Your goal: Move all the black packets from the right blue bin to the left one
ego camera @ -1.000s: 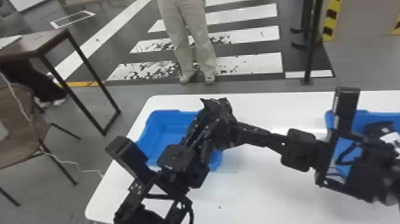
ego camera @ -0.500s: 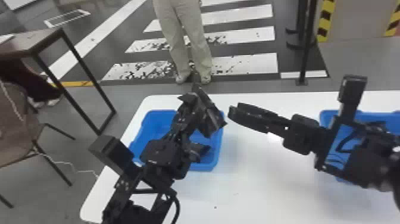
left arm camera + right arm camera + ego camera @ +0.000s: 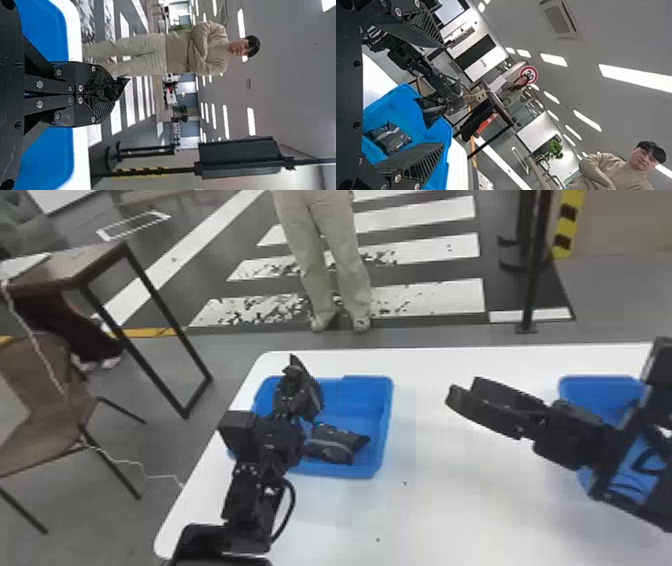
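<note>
Black packet (image 3: 430, 112) lies in the left bin, below the left gripper; the right gripper (image 3: 464, 389) is spread.

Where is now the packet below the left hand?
The packet lies in the left blue bin, on the head view's left side.

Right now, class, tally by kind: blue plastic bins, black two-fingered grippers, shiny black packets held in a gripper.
Blue plastic bins (left bin, right bin): 2
Black grippers (left gripper, right gripper): 2
Held black packets: 0
Total: 4
</note>
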{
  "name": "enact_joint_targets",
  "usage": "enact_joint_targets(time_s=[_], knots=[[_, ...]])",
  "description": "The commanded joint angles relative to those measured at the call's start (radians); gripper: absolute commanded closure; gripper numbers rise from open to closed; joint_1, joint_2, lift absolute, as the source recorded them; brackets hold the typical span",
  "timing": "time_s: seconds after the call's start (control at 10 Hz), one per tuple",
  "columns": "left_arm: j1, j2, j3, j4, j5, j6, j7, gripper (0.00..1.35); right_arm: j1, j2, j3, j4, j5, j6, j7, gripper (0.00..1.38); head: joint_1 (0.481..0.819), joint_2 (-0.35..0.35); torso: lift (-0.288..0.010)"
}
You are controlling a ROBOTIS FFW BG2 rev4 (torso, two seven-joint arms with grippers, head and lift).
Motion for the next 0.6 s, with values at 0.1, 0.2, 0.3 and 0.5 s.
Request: enact_joint_targets(time_s=[0.1,0.2,0.3,0.5], knots=[[-0.005,-0.001,0.015,0.064,0.096,-0.084,-0.001,0.09,0.039,0.003,-0.074,-0.037,0.064,0.03,-0.001,0.12,0.695,0.35,-0.14],[0.017,-0.003,-0.015,0.057,0.183,-0.192,-0.027,0.04,0.066,0.011,-0.136,-0.054,0.122,0.042,-0.004,0.12,0.695,0.35,-0.14],[0.076,-0.005,-0.041,-0.056,0.255,-0.17,-0.05,0.17,0.11,0.023,-0.213,-0.099,0.178,0.054,-0.023,0.12,0.695,0.348,-0.14],[0.245,-0.021,-0.061,-0.324,0.265,-0.076,-0.05,0.17,0.25,0.072,-0.435,-0.3,0.381,0.172,-0.132,0.12,0.695,0.269,-0.14]])
